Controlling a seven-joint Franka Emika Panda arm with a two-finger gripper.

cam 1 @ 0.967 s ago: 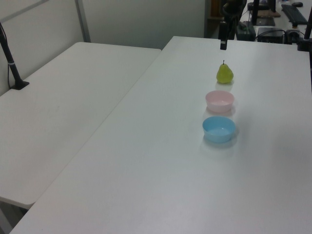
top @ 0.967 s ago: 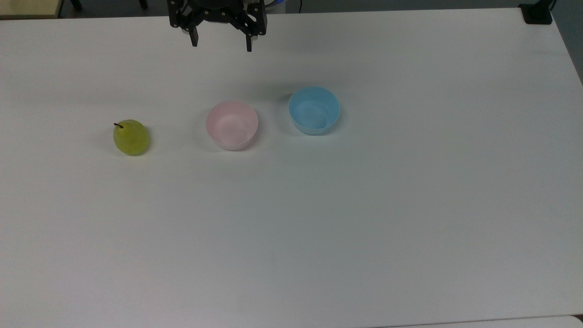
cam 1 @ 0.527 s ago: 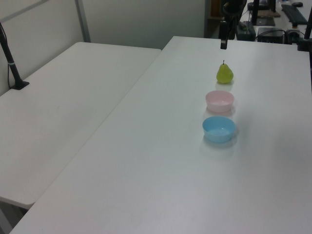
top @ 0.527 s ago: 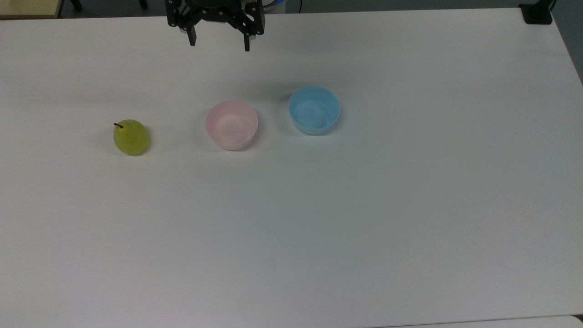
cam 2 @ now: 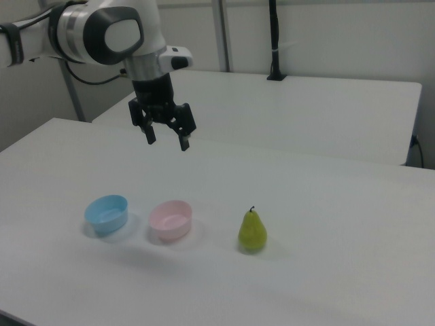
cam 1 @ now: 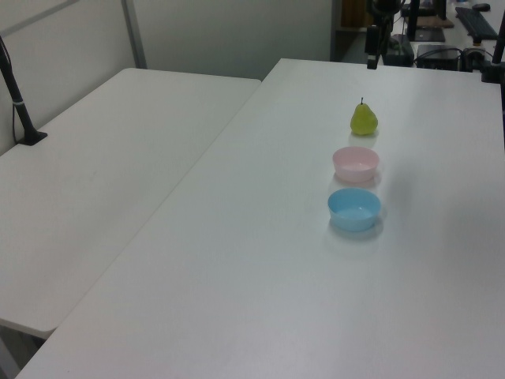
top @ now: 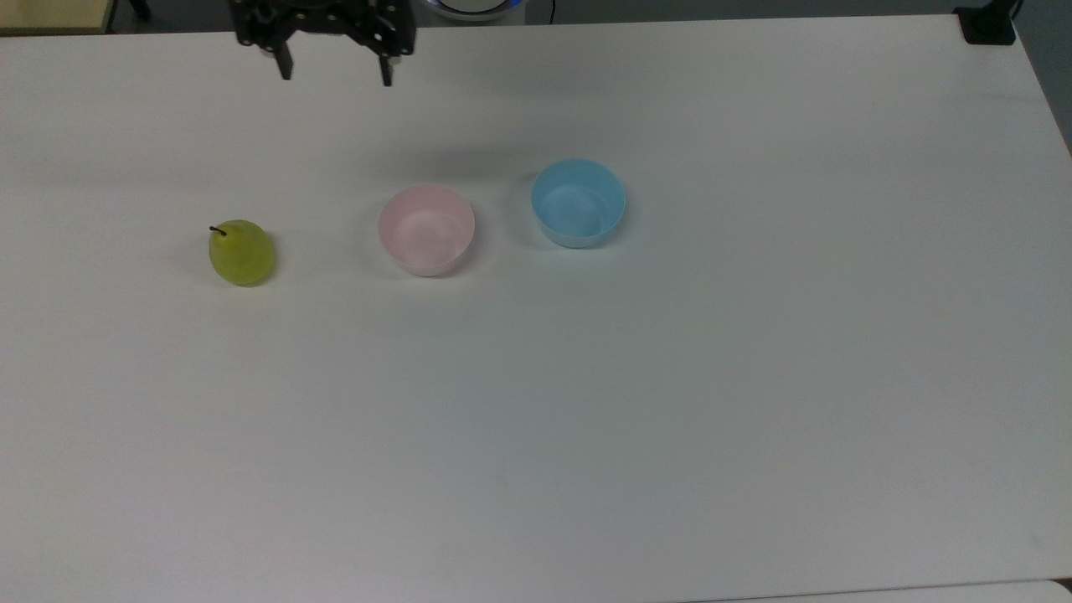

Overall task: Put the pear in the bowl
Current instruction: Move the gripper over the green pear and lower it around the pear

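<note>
Shifted toward the top view's left, gripper (top: 336, 79) hangs with jaws spread, pear (top: 241, 252) beside bowl (top: 426, 229)

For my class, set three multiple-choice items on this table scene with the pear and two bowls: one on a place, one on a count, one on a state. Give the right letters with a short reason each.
1. In the top view, what stands between the pear and the blue bowl?
A. the pink bowl
B. the gripper
C. nothing

2. How many bowls are on the table?
A. one
B. two
C. three

3. How is the gripper?
A. shut on the pear
B. shut and empty
C. open and empty

Answers:
1 A: the pink bowl stands in the row between the pear and the blue bowl.
2 B: one pink and one blue stand on the table.
3 C: the gripper hangs above the table with its fingers spread, nothing between them, while the pear stands upright on the table.
</note>
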